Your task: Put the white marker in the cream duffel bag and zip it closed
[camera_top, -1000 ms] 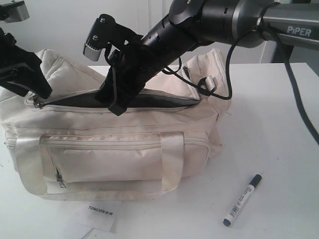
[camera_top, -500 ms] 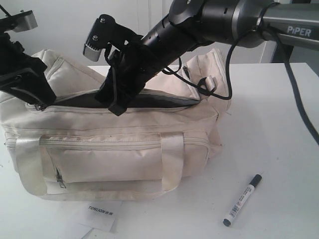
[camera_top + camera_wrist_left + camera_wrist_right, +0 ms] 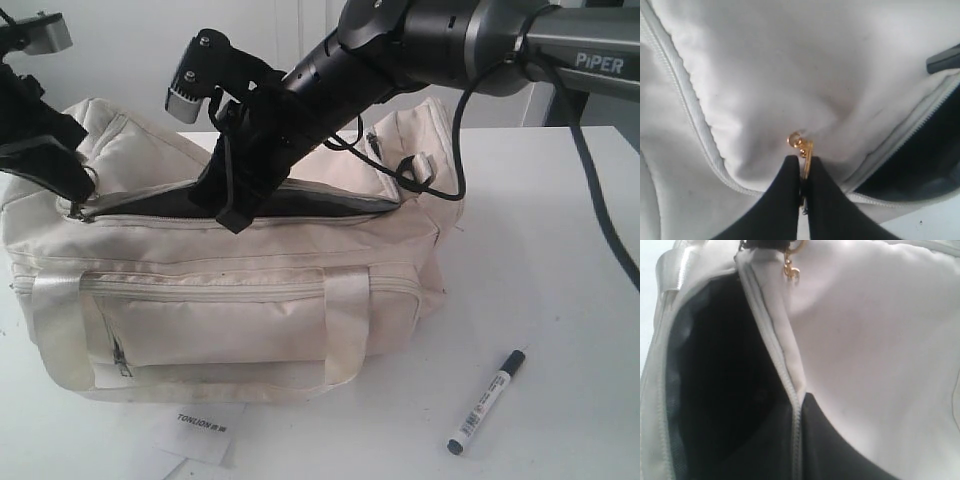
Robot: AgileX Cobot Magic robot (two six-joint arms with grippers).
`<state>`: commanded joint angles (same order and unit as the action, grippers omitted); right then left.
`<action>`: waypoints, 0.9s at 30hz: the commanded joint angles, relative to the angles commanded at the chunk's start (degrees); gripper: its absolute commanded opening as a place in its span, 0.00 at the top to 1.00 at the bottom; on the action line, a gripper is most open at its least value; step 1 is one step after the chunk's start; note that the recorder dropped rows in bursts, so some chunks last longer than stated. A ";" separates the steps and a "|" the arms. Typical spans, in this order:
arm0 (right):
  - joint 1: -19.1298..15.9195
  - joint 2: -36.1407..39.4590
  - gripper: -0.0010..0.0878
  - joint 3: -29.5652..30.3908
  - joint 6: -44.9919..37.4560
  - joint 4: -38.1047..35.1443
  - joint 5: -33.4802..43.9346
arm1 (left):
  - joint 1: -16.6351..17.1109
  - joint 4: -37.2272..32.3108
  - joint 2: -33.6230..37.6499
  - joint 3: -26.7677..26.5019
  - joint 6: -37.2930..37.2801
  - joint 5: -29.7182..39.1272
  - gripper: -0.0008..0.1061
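The cream duffel bag (image 3: 250, 290) lies on the white table (image 3: 540, 250) with its curved top zipper open and the dark lining (image 3: 715, 390) showing. My left gripper (image 3: 78, 195) is at the bag's left end, shut on the gold zipper pull (image 3: 805, 147), which sticks out past its black fingertips (image 3: 790, 172). My right gripper (image 3: 232, 215) reaches across the middle and is shut on the far edge of the opening, pinching the zipper tape (image 3: 796, 420). The white marker (image 3: 487, 400) lies alone on the table at the front right, black cap towards the back.
A white paper tag printed TONLION (image 3: 200, 425) lies in front of the bag. The right arm's black cable (image 3: 455, 150) loops over the bag's right end. A webbing handle (image 3: 340, 330) hangs down the bag's front by the zipped pocket (image 3: 200, 285).
The left arm has shifted and lifted a little at the bag's left end, still pinching the pull. The opening looks the same length. Right arm and marker have not moved.
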<state>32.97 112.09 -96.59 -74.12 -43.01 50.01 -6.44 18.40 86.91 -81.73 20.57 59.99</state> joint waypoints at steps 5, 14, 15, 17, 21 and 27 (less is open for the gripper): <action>0.00 0.00 0.99 0.00 0.00 0.12 0.02 | 0.00 -2.75 -1.23 0.00 -0.50 0.13 0.99; 0.00 0.00 0.99 0.00 0.00 2.57 0.22 | 0.00 -9.75 -1.56 0.00 -2.92 -1.37 0.99; 0.00 0.00 0.99 0.00 0.00 2.86 0.22 | 0.00 -9.92 -1.56 0.00 -3.08 -1.45 0.99; 0.00 0.00 0.99 0.00 0.00 3.12 0.22 | 0.00 -9.92 -1.56 0.00 -3.23 -2.13 0.99; -0.37 -0.58 0.99 0.00 0.80 6.61 -0.04 | 0.00 -10.01 -1.56 0.00 -3.23 -2.37 0.99; -2.16 -1.60 0.99 0.00 2.16 6.48 0.45 | 0.00 -11.22 -1.56 0.00 -3.23 -3.49 0.99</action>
<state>30.81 110.49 -96.59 -71.96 -36.53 50.46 -6.44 7.18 85.36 -81.73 17.34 56.50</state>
